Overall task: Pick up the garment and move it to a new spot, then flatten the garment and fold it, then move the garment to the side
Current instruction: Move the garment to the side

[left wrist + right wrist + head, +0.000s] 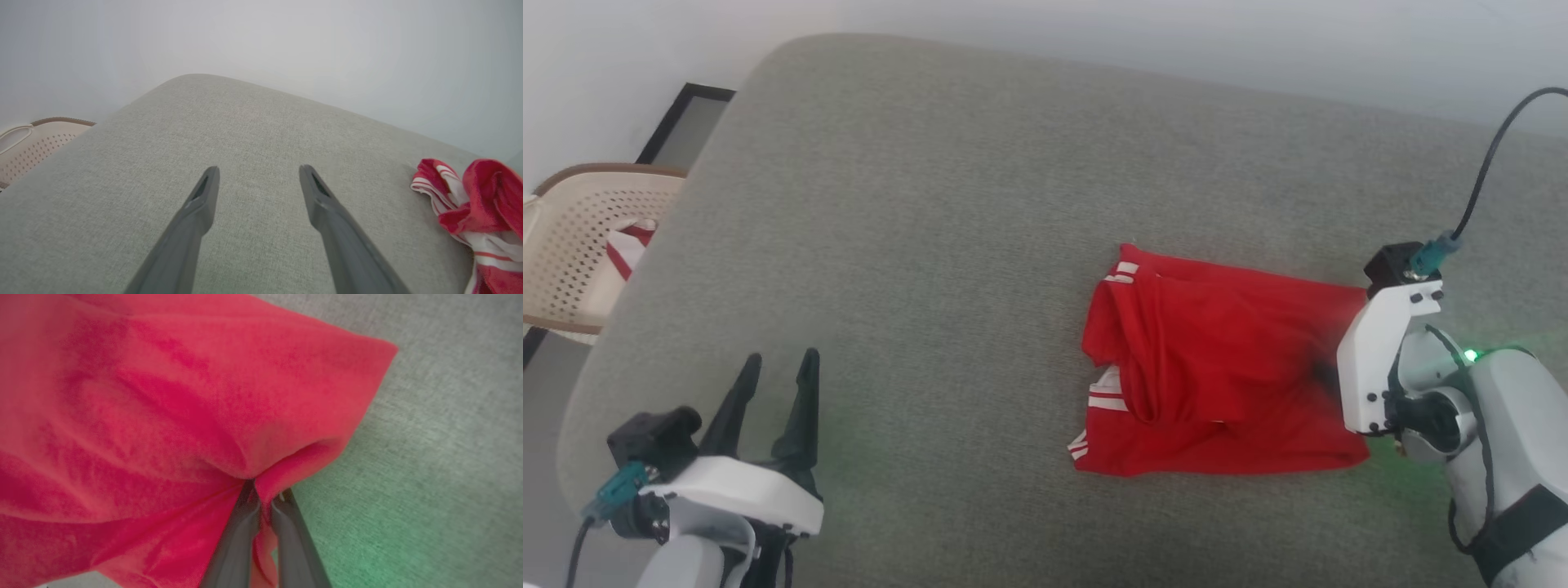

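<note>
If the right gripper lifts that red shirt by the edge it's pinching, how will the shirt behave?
Probably floppy: the garment lies in soft folds and bunches where the right gripper pinches its edge, so it should drape and hang down. Likely light, since the cloth looks thin. It may unfold as it rises, being held at one spot only.

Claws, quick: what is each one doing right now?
Left claw: open, holding nothing.
Right claw: closed on the red shirt.
</note>
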Controlling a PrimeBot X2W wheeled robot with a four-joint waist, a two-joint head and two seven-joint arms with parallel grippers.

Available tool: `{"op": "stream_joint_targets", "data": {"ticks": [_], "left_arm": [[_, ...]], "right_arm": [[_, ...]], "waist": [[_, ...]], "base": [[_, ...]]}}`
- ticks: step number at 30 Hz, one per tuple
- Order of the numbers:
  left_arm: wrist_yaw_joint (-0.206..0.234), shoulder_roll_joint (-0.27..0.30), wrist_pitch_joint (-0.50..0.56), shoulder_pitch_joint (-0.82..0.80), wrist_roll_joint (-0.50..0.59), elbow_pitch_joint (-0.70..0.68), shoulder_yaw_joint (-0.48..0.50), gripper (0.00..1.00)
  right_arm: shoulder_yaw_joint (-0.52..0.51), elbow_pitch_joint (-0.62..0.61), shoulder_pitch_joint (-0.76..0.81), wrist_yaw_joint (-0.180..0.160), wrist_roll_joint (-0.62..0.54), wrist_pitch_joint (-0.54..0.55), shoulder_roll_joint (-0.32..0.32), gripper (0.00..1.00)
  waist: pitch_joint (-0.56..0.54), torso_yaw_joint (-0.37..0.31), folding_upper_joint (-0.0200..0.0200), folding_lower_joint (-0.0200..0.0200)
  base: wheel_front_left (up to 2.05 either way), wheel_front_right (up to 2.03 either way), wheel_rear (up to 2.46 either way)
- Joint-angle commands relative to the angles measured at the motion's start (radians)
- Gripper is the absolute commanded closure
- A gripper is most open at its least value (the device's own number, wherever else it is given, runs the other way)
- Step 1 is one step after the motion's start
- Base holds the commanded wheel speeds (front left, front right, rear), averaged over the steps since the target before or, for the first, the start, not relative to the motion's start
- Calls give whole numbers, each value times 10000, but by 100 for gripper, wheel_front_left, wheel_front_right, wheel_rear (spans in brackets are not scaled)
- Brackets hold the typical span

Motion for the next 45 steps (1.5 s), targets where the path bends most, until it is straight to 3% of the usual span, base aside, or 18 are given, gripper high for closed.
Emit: {"op": "stream_joint_targets", "data": {"ticks": [1, 12, 23, 34, 45], "left_arm": [[-14, -7, -38, -215, 76, -54, 12, 0], [-14, 53, -38, -957, 159, -258, -257, 0], [-14, 161, -37, -2078, 361, -421, -974, 0], [-14, 467, -38, -3652, 402, -441, -2082, 0], [-14, 584, -38, -4806, 338, -348, -2998, 0]], "right_arm": [[-10, 103, 52, -18, -182, 49, 54, 100], [-603, -906, -764, -16, -824, -113, -466, 100], [-1028, -1344, -1849, -13, -1814, -639, -1990, 100], [-1733, -497, -3028, -13, -2478, -1740, -3213, 100], [-1904, 923, -3918, -15, -3319, -3226, -3988, 100]], "waist": [[56, -117, -1, 0], [444, -986, -1, 0], [1141, -2468, -1, 0], [2295, -3776, -1, 0], [3208, -4191, -1, 0]], "base": [[0, 0, 0], [0, 0, 0], [0, 0, 0], [0, 0, 0], [0, 0, 0]]}}
